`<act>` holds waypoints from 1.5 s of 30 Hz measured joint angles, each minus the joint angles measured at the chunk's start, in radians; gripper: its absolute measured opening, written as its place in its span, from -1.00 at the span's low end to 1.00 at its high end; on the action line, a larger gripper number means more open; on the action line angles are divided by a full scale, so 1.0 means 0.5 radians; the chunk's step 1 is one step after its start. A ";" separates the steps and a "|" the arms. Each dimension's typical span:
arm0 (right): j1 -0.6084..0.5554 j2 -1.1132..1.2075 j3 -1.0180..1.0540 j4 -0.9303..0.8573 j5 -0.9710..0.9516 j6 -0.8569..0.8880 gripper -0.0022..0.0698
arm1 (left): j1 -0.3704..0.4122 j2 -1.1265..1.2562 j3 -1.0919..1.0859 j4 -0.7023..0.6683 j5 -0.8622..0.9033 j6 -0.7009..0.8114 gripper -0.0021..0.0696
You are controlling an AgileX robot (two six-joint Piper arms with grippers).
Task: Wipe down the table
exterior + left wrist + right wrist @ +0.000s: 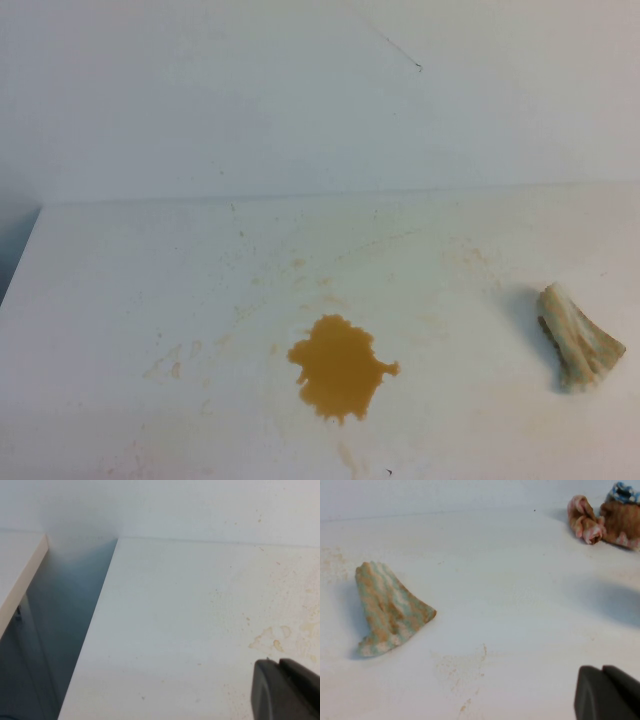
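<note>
High view: white table (150, 280) against a plain wall (300, 90). Ochre spill (340, 367) sits lower centre of the frame, an irregular blob with a small lobe on its right side. Faint tan smears (170, 362) lie to its left and also trail up toward frame centre. Crumpled rag (580, 337) lies at the right edge of the frame, flat on the table, well apart from the spill and not touching it.

Left wrist view: left gripper (278, 666) is close to the camera, dark fingers pressed together with only a thin seam between them, nothing in them. It hangs over bare tabletop near some pale yellowish stains. The table's side edge shows, then a dark gap (65, 630), then a second white surface (20, 575) beyond it.

Right wrist view: right gripper (602, 672) is close to the camera, fingers together and holding nothing. It is over the table, well apart from the rag. The rag reads tan with pale green-white stripes, fanned out at one end. Brown specks (460, 667) lie on the table between the gripper and the rag. Farther off are two more cloths, touching each other: a pink-striped cloth (584, 519) and a brown cloth (622, 517) with a blue-checked bit on it.
</note>
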 joint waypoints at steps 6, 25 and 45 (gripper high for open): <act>0.000 0.000 0.000 -0.010 0.000 0.000 -0.95 | 0.000 0.000 0.000 0.000 0.000 0.000 -0.95; 0.000 0.000 0.000 -0.025 0.000 -0.049 -0.95 | 0.000 0.000 0.000 0.000 0.000 0.000 -0.95; 0.000 0.000 0.004 0.054 -1.677 0.013 -0.95 | 0.000 0.000 0.000 0.000 0.000 0.000 -0.95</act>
